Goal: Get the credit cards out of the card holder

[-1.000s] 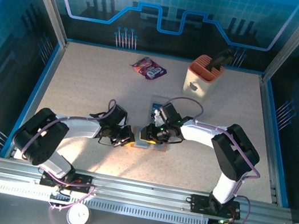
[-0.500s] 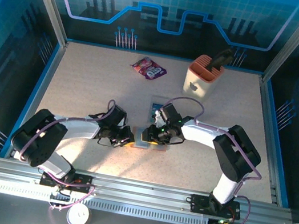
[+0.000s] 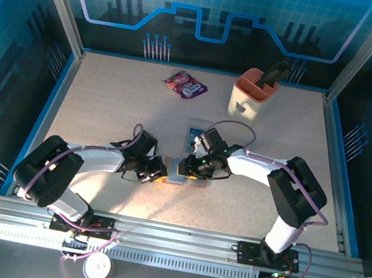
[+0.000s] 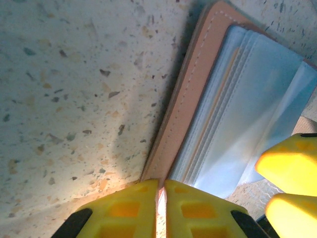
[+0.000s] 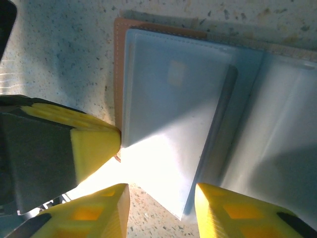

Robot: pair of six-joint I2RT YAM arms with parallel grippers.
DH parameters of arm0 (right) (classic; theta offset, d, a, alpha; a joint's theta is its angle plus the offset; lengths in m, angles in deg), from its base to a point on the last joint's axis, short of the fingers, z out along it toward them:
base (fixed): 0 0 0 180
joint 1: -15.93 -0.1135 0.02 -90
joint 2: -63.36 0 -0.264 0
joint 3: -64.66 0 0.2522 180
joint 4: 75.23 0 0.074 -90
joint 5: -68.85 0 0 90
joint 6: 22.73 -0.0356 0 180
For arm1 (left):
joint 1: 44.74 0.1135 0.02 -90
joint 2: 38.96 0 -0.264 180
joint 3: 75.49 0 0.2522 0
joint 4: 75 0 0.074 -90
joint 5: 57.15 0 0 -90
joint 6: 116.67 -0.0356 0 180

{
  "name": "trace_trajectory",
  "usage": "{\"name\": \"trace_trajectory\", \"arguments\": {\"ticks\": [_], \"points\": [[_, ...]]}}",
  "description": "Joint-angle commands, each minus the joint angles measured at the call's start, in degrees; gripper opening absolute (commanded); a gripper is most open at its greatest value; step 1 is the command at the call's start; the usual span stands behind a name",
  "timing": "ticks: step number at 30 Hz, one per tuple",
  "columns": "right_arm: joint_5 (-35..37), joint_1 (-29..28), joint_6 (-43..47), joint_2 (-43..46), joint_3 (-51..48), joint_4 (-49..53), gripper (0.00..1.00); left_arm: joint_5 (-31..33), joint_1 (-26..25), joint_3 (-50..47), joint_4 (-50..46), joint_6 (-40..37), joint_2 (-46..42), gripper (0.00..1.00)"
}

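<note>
The card holder (image 3: 189,180) lies open on the table, tan leather (image 4: 184,94) outside, grey-blue pockets (image 5: 173,94) inside. My left gripper (image 4: 161,182) is shut on its tan edge, and from above the left gripper (image 3: 159,172) sits at its left end. My right gripper (image 5: 161,191) is open, one finger on each side of a lifted pocket leaf's corner, and from above the right gripper (image 3: 185,168) hangs over the holder. One teal-blue credit card (image 3: 194,133) lies flat on the table behind it. A thin orange edge (image 4: 216,101) shows among the pockets.
A peach tool caddy (image 3: 254,93) stands at the back right. A purple snack packet (image 3: 185,84) lies at the back middle. Blue walls (image 3: 60,99) fence the table. The right gripper's yellow fingers (image 4: 290,166) crowd the holder's middle.
The right arm has shifted slightly to the right and its jaws have narrowed a little over the pocket leaf. The left gripper keeps its pinch in place.
</note>
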Motion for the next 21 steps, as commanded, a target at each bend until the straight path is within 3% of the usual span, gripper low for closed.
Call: {"name": "trace_trajectory", "arguments": {"ticks": [1,8,21], "points": [[-1.76,0.37,-0.26,1.28,0.32,-1.56,0.39,0.26,-0.4,1.19,-3.59,-0.9,-0.27,0.13],[-5.08,0.26,-2.69,-1.94,1.36,-5.89,0.38,0.19,-0.47,0.59,-3.48,-0.86,-0.71,0.13],[-0.05,0.74,0.55,-3.46,2.5,0.82,0.38,-0.01,-0.47,0.25,-2.97,-1.01,-0.26,0.13]]}}
